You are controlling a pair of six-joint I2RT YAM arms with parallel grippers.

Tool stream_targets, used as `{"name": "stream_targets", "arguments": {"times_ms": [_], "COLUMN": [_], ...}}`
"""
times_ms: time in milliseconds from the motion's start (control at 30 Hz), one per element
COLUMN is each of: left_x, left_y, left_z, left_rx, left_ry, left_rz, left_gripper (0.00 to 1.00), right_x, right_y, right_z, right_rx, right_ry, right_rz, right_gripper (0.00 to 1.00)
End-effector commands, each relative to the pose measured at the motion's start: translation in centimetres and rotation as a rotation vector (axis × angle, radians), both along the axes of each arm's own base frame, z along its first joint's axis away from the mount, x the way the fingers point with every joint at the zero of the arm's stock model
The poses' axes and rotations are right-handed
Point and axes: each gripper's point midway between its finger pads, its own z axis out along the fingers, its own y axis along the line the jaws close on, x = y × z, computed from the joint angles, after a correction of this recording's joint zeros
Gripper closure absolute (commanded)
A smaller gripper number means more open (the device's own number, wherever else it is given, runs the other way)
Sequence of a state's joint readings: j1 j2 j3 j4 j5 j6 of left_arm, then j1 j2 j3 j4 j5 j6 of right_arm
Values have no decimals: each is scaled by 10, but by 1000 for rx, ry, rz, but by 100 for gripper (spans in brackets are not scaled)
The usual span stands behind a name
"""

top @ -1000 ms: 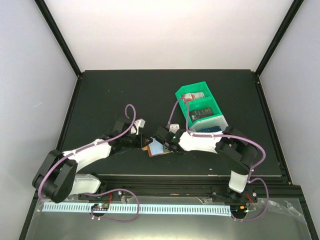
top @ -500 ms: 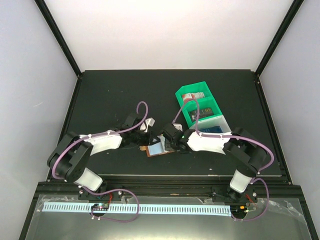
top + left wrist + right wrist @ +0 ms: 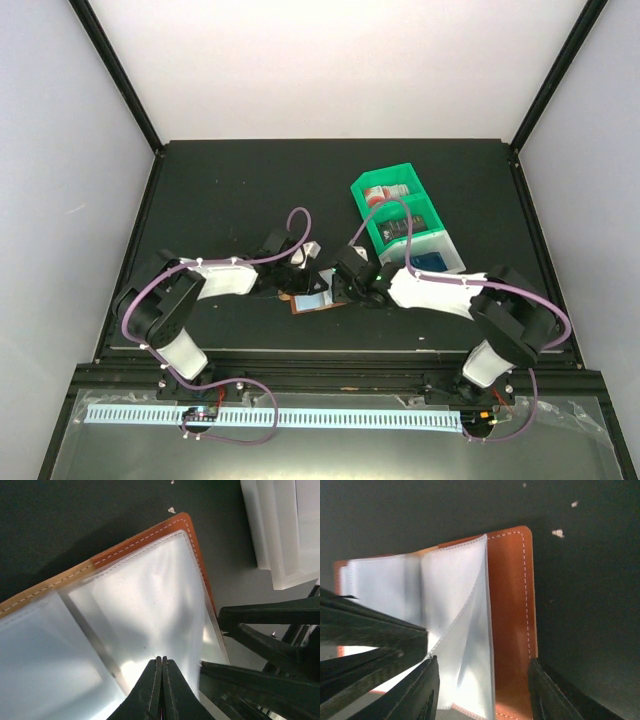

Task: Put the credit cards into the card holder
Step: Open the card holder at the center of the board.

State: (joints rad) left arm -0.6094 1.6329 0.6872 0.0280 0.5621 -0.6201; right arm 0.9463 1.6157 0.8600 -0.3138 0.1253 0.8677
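The brown leather card holder [image 3: 318, 301] lies open on the black mat, clear sleeves up. My left gripper [image 3: 304, 281] is shut, its tips [image 3: 161, 660] pressing on a clear sleeve [image 3: 150, 595] with nothing between them. My right gripper [image 3: 339, 288] is open and straddles the holder's other side [image 3: 510, 605]; one finger [image 3: 427, 685] is at a lifted sleeve [image 3: 465, 645] and the other [image 3: 542, 685] is past the leather edge. Credit cards lie in the tray: a red-and-white one [image 3: 385, 192], a dark one [image 3: 405, 226] and a blue one [image 3: 430, 262].
The green-and-white divided tray [image 3: 394, 175] stands to the right behind the holder, close to the right arm; its white wall [image 3: 280, 535] shows in the left wrist view. The right gripper's dark fingers [image 3: 265, 630] sit next to my left jaws. Black frame posts edge the mat.
The left arm has swung right and set its shut tips on the holder's sleeves. The right gripper has shifted right along the holder, and its jaws narrowed and then widened again.
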Motion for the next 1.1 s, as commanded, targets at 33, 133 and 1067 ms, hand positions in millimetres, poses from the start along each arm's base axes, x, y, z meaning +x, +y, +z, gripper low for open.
{"name": "stream_targets", "arguments": {"times_ms": [33,133,1067], "left_x": [8,6,2], "left_y": [-17,-22,-8], "left_z": [14,16,-32], "left_rx": [-51,-64,413], "left_ry": [-45,-46,-123], "left_rz": [-43,-68,-57], "left_gripper": [97,95,73], "right_x": [8,9,14], "right_y": [0,-4,-100], "right_z": [31,39,70], "right_rx": [50,44,-33], "right_ry": [-86,-111,-270], "right_rz": [11,10,-366], "right_gripper": [49,50,53]}}
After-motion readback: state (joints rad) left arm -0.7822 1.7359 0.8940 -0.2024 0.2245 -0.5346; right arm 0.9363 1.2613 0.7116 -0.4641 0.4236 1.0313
